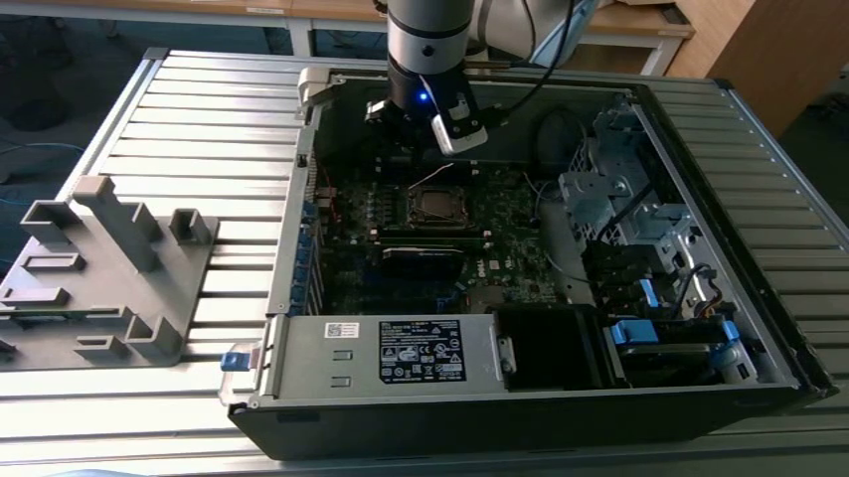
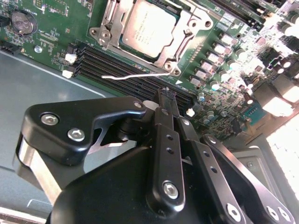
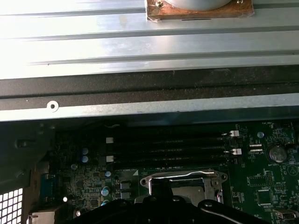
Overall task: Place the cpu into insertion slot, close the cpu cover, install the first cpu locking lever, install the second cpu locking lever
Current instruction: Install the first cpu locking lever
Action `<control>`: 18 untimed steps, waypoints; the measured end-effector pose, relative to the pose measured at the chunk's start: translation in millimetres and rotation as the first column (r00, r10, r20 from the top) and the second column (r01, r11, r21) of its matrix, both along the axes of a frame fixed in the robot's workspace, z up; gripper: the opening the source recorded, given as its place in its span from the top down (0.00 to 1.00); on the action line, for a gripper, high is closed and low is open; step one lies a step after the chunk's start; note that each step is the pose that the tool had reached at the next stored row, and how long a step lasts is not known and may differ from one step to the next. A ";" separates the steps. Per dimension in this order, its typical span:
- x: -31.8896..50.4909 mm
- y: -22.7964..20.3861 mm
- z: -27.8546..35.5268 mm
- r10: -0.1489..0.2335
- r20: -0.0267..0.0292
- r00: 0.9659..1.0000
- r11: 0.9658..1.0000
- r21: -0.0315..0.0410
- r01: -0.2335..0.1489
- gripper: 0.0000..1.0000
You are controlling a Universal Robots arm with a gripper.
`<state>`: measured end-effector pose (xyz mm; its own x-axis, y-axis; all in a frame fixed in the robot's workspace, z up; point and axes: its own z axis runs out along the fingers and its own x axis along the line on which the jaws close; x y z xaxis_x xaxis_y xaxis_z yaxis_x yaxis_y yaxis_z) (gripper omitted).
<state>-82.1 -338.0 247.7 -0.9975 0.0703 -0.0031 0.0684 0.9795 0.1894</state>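
The cpu [image 2: 148, 24] lies flat in its socket on the green motherboard, its silver top showing through the cpu cover [image 2: 186, 41], which is down around it. In the exterior view the socket [image 1: 438, 207] sits mid-board in the open computer case. A thin wire locking lever [image 2: 135, 75] sticks out loose from the socket's corner, unlatched; it also shows as a bright line [image 3: 183, 175] along the socket's edge. My gripper [image 2: 165, 94] hovers over the memory slots just beside that lever, fingers together and holding nothing. In the exterior view the gripper [image 1: 409, 151] hangs at the far side of the socket.
The case wall [image 3: 149, 109] and its rim lie close behind the gripper. Black memory slots [image 2: 117, 70] run beside the socket. A power supply [image 1: 398, 353] fills the case's near side, drive bays [image 1: 623, 214] the exterior view's right. A grey fixture [image 1: 106, 268] stands on the slatted table.
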 end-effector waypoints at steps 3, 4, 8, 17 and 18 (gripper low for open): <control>0.0 0.0 0.0 0.000 0.000 1.000 1.000 0.000 0.000 0.89; 0.0 0.0 0.0 0.000 0.000 1.000 1.000 0.000 0.000 0.89; 0.0 0.1 -0.1 0.000 0.000 1.000 1.000 -0.003 0.000 0.89; 0.6 0.5 -4.7 0.000 0.000 1.000 0.999 -0.046 0.000 0.89; 1.6 0.8 -5.5 0.000 0.000 1.000 0.999 -0.046 0.000 0.89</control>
<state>-80.6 -337.2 242.2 -0.9975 0.0701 -0.0063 0.0684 0.9871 0.1445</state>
